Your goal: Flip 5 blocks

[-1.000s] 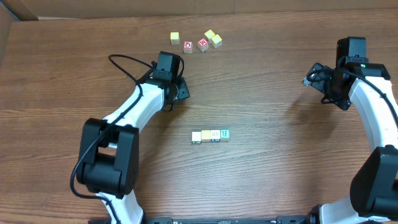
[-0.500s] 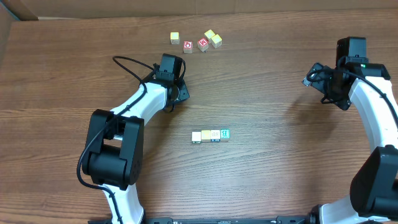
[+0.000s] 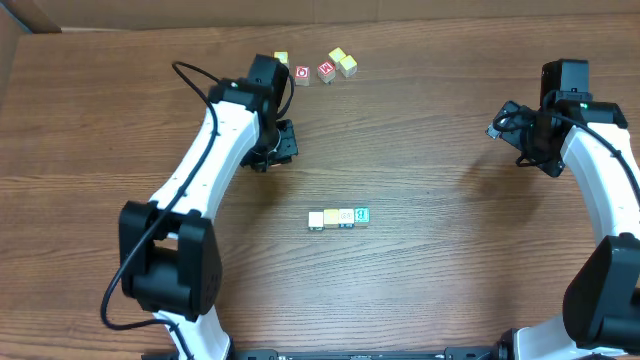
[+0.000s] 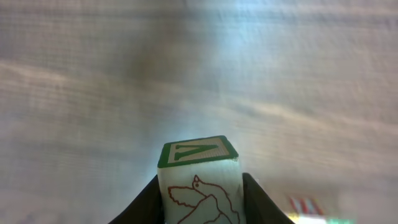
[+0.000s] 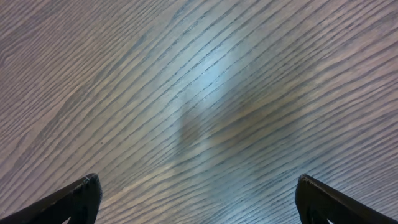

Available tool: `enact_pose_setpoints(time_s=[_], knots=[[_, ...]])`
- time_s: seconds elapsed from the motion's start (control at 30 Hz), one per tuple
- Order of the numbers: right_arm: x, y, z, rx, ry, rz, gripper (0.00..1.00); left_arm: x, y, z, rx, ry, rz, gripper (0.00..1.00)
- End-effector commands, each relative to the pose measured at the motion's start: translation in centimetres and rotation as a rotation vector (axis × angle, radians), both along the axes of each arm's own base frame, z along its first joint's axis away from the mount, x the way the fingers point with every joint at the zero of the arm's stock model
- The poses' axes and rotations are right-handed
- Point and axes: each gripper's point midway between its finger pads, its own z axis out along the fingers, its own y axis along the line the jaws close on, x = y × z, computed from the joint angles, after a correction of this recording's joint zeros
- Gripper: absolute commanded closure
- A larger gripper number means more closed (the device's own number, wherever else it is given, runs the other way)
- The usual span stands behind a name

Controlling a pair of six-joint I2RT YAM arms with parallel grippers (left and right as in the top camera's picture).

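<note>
My left gripper (image 4: 201,190) is shut on a white block (image 4: 198,180) with a green-framed letter on top and a red bird outline on its near face. From above, the left gripper (image 3: 272,148) hides that block. A row of blocks (image 3: 339,217) lies mid-table: cream, yellow, pale, and a teal-lettered one (image 3: 362,215) at the right end. The right gripper (image 3: 520,132) hangs open at the far right over bare wood; its wrist view shows nothing between the right gripper's (image 5: 196,199) fingers.
At the back lie a yellow cube (image 3: 281,59) half hidden by the left arm, two red-faced cubes (image 3: 302,74) (image 3: 325,71) and two yellow ones (image 3: 344,61). A blurred striped shape (image 4: 305,206) shows at the left wrist view's lower right.
The left jaws have narrowed onto the block. The left arm has swung so that its wrist now reaches further back, over the yellow cube. The right arm has not moved.
</note>
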Motion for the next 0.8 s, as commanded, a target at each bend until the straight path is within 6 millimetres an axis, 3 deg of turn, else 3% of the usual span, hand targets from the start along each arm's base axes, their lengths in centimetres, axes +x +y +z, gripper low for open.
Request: enact_pose_setpoints(time_s=[0.0, 0.03, 0.07, 0.1, 0.13, 0.2, 0.23, 0.27, 0.3, 0.37, 0.47, 0.5, 0.77], knots=[[0.4, -0.3, 0.7, -0.013, -0.020, -0.001, 0.00, -2.0, -1.0, 0.3, -0.057, 0.075, -0.068, 0.70], [0.4, -0.3, 0.7, -0.013, -0.020, -0.001, 0.00, -2.3, -0.9, 0.0, -0.050, 0.088, -0.072, 0.64], [0.4, -0.3, 0.7, -0.013, -0.020, -0.001, 0.00, -2.6, -0.8, -0.3, -0.046, 0.100, -0.077, 0.50], [0.4, -0.3, 0.7, -0.013, -0.020, -0.001, 0.00, -2.8, -0.6, -0.5, -0.039, 0.107, -0.075, 0.18], [0.4, -0.3, 0.7, -0.013, -0.020, -0.001, 0.00, -2.9, -0.4, -0.6, -0.034, 0.113, -0.073, 0.00], [0.4, -0.3, 0.7, -0.013, -0.020, -0.001, 0.00, -3.1, -0.1, -0.6, -0.037, 0.124, -0.064, 0.00], [0.4, -0.3, 0.7, -0.013, -0.020, -0.001, 0.00, -3.2, -0.1, -0.5, -0.047, 0.131, -0.059, 0.02], [0.4, -0.3, 0.7, -0.013, -0.020, -0.001, 0.00, -3.3, 0.0, -0.5, -0.056, 0.136, -0.054, 0.10], [0.4, -0.3, 0.7, -0.013, -0.020, -0.001, 0.00, -3.4, 0.2, -0.4, -0.065, 0.142, -0.053, 0.32], [0.4, -0.3, 0.7, -0.013, -0.020, -0.001, 0.00, -3.6, 0.5, -0.4, -0.061, 0.154, -0.043, 0.56], [0.4, -0.3, 0.7, -0.013, -0.020, -0.001, 0.00, -4.4, 1.0, -0.4, -0.049, 0.187, -0.055, 0.78], [0.4, -0.3, 0.7, -0.013, -0.020, -0.001, 0.00, -4.6, 1.0, -0.4, -0.048, 0.196, -0.058, 0.93], [0.4, -0.3, 0.7, -0.013, -0.020, -0.001, 0.00, -7.1, 1.3, -1.2, 0.018, 0.283, -0.087, 0.96]])
